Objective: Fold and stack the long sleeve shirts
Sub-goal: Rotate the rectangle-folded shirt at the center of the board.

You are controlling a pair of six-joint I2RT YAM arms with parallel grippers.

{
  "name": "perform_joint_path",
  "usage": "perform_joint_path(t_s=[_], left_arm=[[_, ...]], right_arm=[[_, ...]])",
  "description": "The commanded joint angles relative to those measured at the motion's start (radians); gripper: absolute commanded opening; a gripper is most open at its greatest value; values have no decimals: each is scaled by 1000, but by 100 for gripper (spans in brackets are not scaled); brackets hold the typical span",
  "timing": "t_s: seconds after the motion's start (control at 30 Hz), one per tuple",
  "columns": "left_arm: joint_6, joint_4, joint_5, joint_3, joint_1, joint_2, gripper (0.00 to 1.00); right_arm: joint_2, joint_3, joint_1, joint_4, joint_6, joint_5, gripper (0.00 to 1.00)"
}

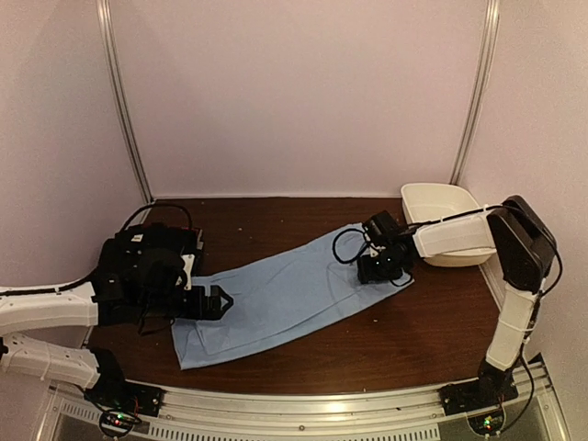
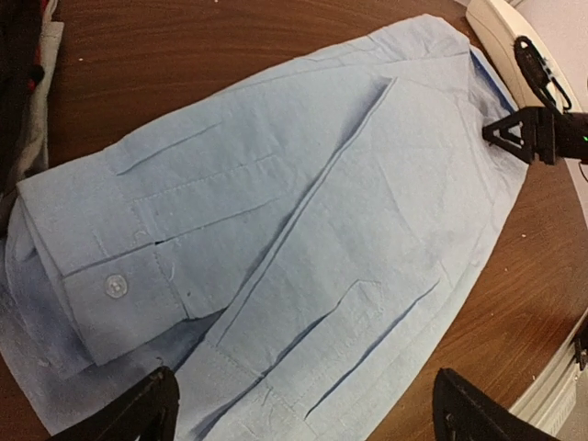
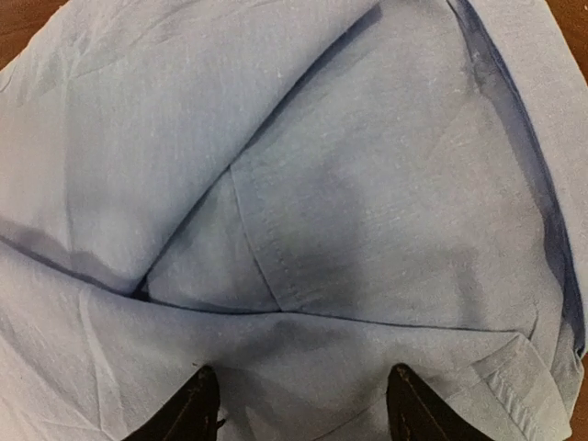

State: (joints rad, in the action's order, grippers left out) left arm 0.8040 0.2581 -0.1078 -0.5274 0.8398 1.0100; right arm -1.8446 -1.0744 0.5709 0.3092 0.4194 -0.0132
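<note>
The light blue shirt (image 1: 285, 299) lies flat as a long folded strip running from the near left to the far right of the table. In the left wrist view a buttoned cuff (image 2: 115, 285) and a folded-in sleeve lie on top of the light blue shirt (image 2: 367, 211). My left gripper (image 1: 223, 301) hovers over its left end, open wide with nothing between the fingers (image 2: 308, 413). My right gripper (image 1: 378, 269) sits low over the right end, its jaws apart on either side of a fold (image 3: 303, 409). The black shirt (image 1: 175, 237) lies at the far left, mostly hidden by my left arm.
A white oval tub (image 1: 446, 220) stands at the back right, just behind my right arm. Bare brown table (image 1: 404, 340) shows in front of the shirt. Pale walls close in the back and both sides.
</note>
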Motion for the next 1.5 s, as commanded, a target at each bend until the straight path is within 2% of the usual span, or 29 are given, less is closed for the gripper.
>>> perform_joint_path(t_s=[0.0,0.13,0.3,0.4,0.67,0.83,0.97,1.17,1.3,1.47], left_arm=[[-45,-149,99,7,2,79,98],[-68,-220,203,32,3,163,98],[-118,-276,273,31,21,265,97],[-129,-282,269,15,68,322,95],[-102,-318,260,-45,214,499,93],[-121,-307,267,-132,307,609,92],[-230,-270,299,-277,399,694,92],[-479,-160,333,-546,532,831,93],[-551,-137,255,-619,553,832,96],[-528,-135,93,-569,552,732,98]], right_arm=[[-151,-178,-56,109,-101,-102,64],[-303,-414,-91,154,-172,-118,64],[-471,-720,-101,244,-241,-214,64],[-457,-759,-101,243,-255,-224,65],[-217,-600,-101,192,-254,-217,67],[-60,-457,-101,182,-214,-197,67],[67,-319,-101,157,-182,-123,67],[239,-83,-100,83,-145,31,68],[355,45,-86,51,-120,78,67],[471,159,-35,41,-76,98,67]])
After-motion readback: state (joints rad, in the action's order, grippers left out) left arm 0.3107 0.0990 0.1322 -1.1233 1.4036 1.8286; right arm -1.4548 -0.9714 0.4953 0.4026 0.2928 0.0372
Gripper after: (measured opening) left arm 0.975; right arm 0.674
